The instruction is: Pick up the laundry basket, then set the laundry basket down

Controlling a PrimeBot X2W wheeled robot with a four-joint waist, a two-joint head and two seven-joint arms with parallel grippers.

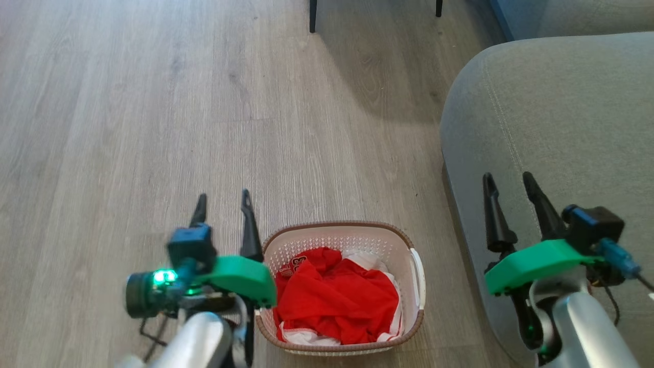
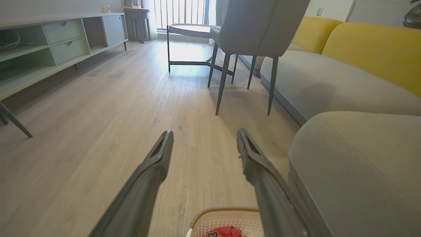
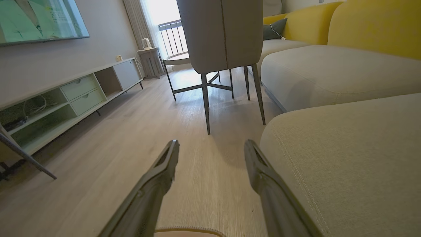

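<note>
The laundry basket (image 1: 352, 232) stands on the wood floor at the bottom centre of the head view, cream-white and perforated, with a brown rim and a white side handle (image 1: 419, 278). Red and white clothes (image 1: 334, 296) fill it. My left gripper (image 1: 225, 200) hangs open just left of the basket, above its left rim, holding nothing. My right gripper (image 1: 508, 183) is open over the grey sofa seat, well to the right of the basket. In the left wrist view the basket's rim (image 2: 223, 212) shows at the bottom between the fingers. The right wrist view catches a sliver of the rim (image 3: 190, 229).
A grey sofa seat (image 1: 557, 128) stands close to the basket's right. Ahead is a grey chair (image 2: 260, 26) on thin dark legs, with a small table behind it. A low TV cabinet (image 2: 49, 46) runs along the left wall. Wood floor (image 1: 153, 102) lies open to the left.
</note>
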